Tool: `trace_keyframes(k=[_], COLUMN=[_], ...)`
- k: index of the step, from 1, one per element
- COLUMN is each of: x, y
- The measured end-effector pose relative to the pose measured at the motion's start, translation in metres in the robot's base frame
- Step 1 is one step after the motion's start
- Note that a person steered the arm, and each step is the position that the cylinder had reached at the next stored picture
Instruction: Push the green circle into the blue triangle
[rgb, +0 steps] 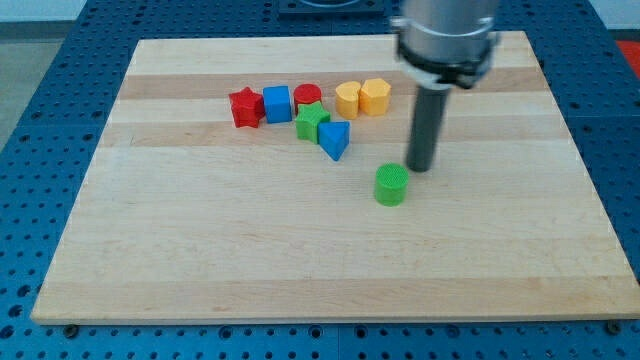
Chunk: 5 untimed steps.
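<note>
The green circle lies near the middle of the wooden board. The blue triangle lies up and to the left of it, touching the green star. My tip is on the board just to the right of and slightly above the green circle, very close to it or touching it.
A cluster sits at the view's top centre: a red star, a blue cube, a red circle behind the green star, a yellow heart and a yellow hexagon.
</note>
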<state>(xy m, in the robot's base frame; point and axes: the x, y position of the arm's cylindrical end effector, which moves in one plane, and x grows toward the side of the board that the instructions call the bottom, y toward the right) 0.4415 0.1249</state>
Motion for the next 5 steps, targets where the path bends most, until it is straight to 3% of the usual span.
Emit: trace_keyframes(k=[1, 2, 3, 5], x=[0.002, 0.035, 0.057, 0.057], y=[0.047, 0.054, 0.028, -0.056])
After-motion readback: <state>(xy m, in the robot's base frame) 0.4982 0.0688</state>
